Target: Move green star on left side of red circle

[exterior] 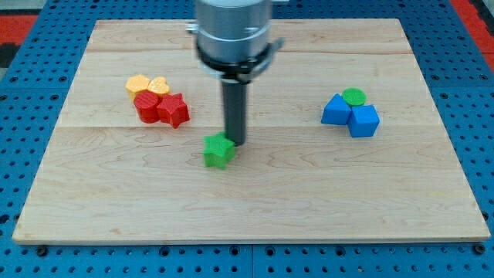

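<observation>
Pressing against the green star (218, 150) from its upper right, my tip (235, 144) touched it mid-table (309, 208); this bare rod had no end effector jaws to read. The star sat below and right of the red circle (147, 106).

The green star (218, 150) is a small, ridged block lying flat on the desk (255, 201), toward the view's bottom and right of the red circle (146, 104), well apart from it. The red circle is a low, round block, lying flat and touching its neighbours in a cluster.
</observation>
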`<action>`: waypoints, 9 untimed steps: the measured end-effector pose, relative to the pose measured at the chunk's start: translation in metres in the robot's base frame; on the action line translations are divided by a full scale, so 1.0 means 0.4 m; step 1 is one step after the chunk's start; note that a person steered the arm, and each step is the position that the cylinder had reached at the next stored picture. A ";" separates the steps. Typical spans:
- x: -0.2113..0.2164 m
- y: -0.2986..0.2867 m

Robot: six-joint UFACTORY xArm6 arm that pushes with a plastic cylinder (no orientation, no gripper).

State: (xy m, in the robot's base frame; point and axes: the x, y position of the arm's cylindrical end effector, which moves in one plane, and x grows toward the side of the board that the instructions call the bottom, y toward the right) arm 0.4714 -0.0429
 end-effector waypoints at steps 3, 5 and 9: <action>0.140 -0.248; 0.290 -0.261; -0.017 -0.447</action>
State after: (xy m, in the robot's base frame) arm 0.4645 -0.2216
